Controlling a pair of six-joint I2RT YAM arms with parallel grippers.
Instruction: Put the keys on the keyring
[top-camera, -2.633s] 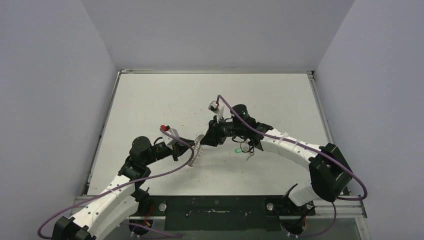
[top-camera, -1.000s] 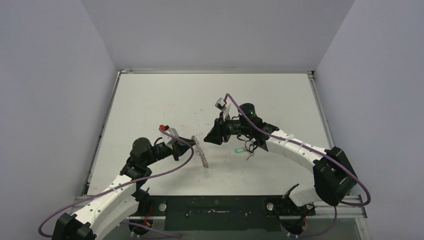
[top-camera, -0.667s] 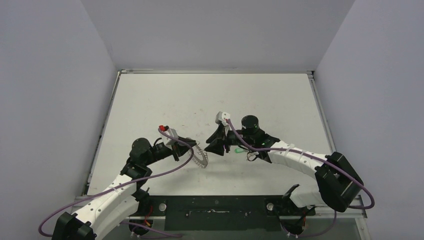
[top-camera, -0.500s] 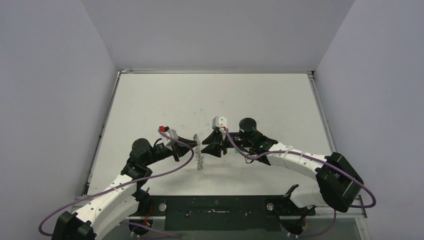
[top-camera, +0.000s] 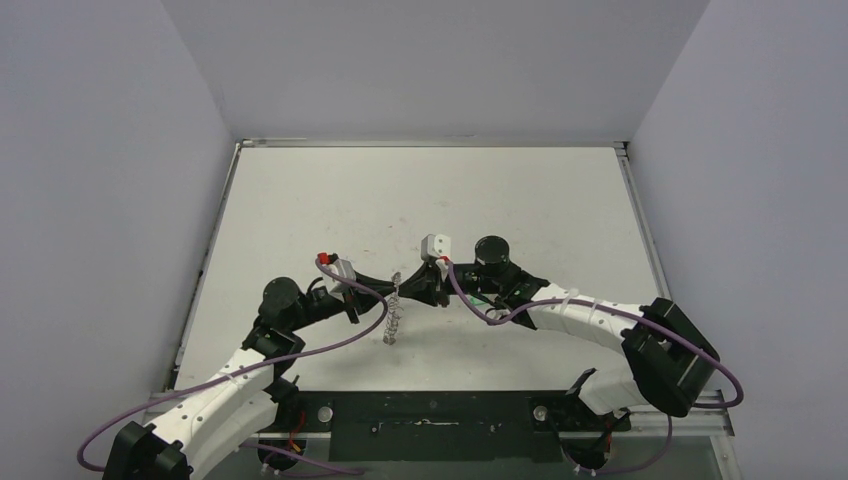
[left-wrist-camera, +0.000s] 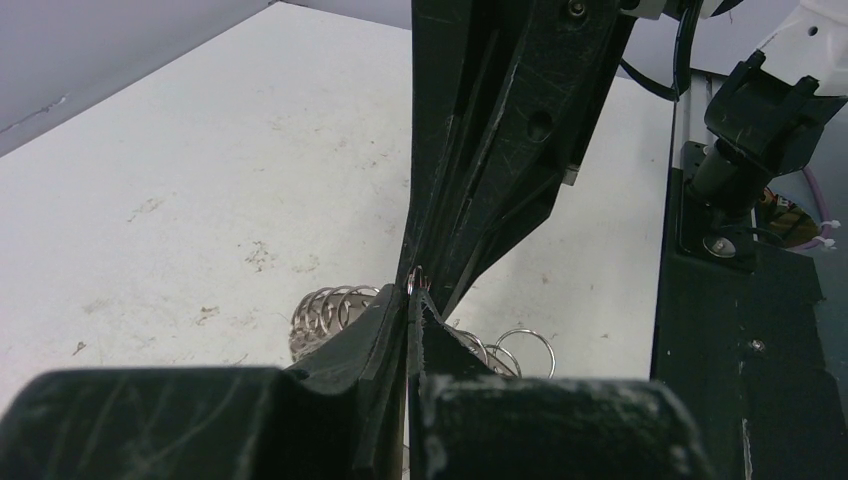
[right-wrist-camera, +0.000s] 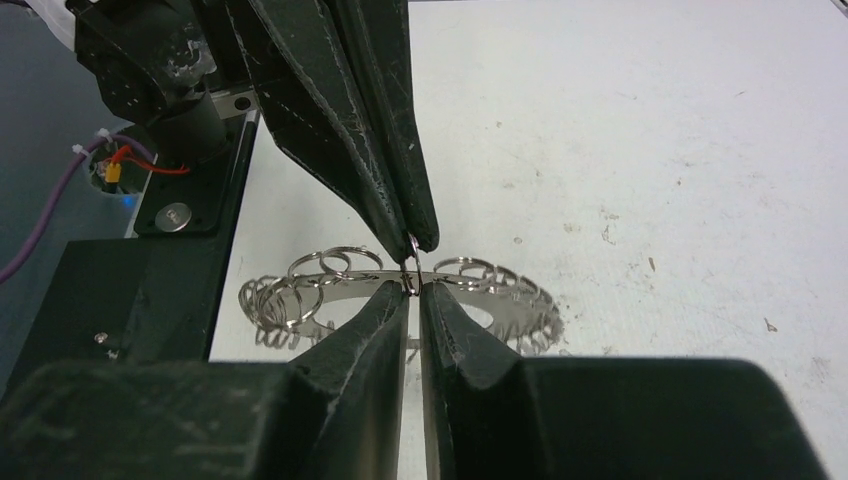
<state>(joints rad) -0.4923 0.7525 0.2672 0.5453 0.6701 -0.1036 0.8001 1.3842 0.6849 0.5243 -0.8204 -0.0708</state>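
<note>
The keyring (top-camera: 391, 318), a silvery ring fringed with small wire loops, hangs edge-on above the table with my left gripper (top-camera: 393, 297) shut on its rim. In the left wrist view the jaws (left-wrist-camera: 412, 296) pinch the rim, and loops (left-wrist-camera: 328, 305) fan out on both sides. My right gripper (top-camera: 415, 286) meets it from the right. Its jaws (right-wrist-camera: 413, 286) have narrowed to a slit around one small loop (right-wrist-camera: 410, 262) of the keyring (right-wrist-camera: 310, 290). The keys lie under my right arm, where only a speck of green tag (top-camera: 482, 297) shows.
The left gripper's black fingers (right-wrist-camera: 385, 150) reach down from above in the right wrist view. The right gripper's fingers (left-wrist-camera: 490, 130) fill the upper middle of the left wrist view. The white table (top-camera: 330, 200) is stained, and a black base rail (top-camera: 430, 415) runs along the near edge.
My right gripper stayed close to the keyring, and its jaws narrowed onto a loop. The left gripper kept hold of the keyring.
</note>
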